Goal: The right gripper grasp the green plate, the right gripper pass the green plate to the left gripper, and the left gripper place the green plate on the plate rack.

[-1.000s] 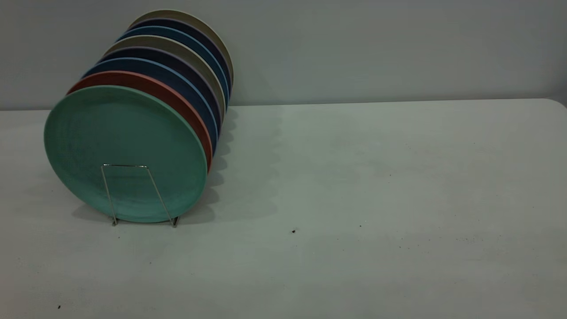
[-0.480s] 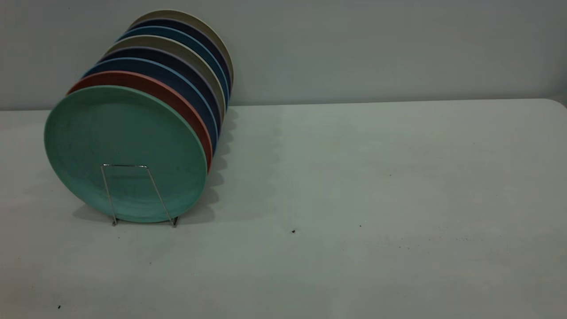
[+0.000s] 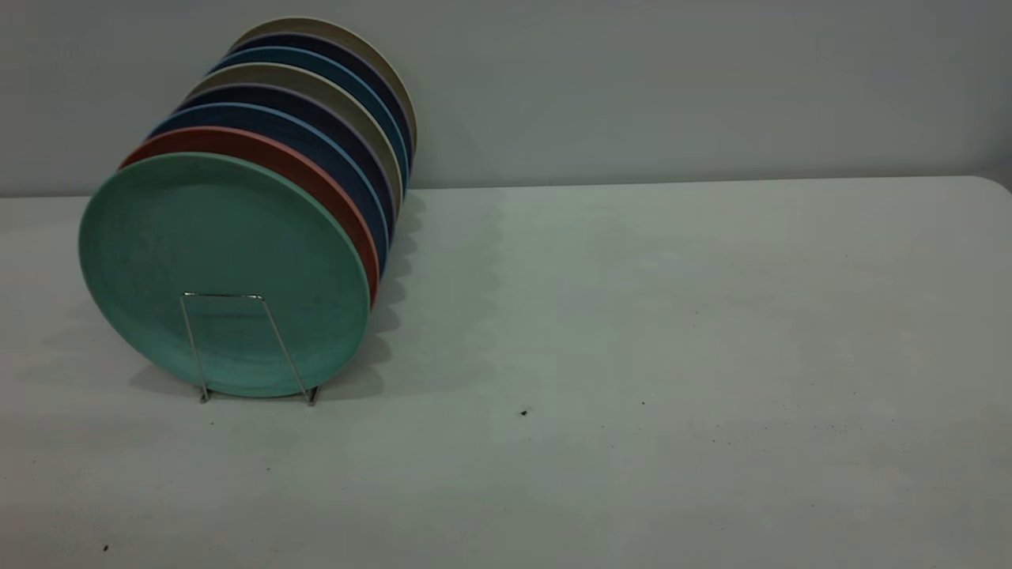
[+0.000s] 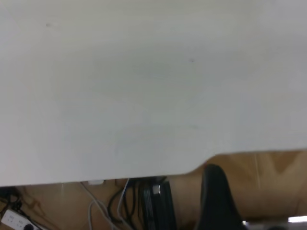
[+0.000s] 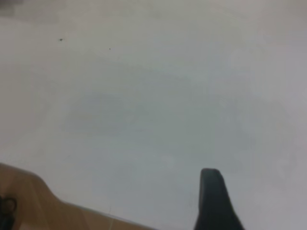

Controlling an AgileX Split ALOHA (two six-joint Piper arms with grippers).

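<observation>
Nothing has shifted this past second: the green plate (image 3: pixel 224 273) stays seated in the plate rack (image 3: pixel 237 348) near the desk's (image 3: pixel 632 316) far left corner, so my job looks done; I cannot tell how my fingers stand.

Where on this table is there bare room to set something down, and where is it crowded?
The table is bare right of the plate rack, out to its right edge, and along the near strip in front of the rack. The far left is crowded: the green plate fronts a row of upright plates running back to the wall.
</observation>
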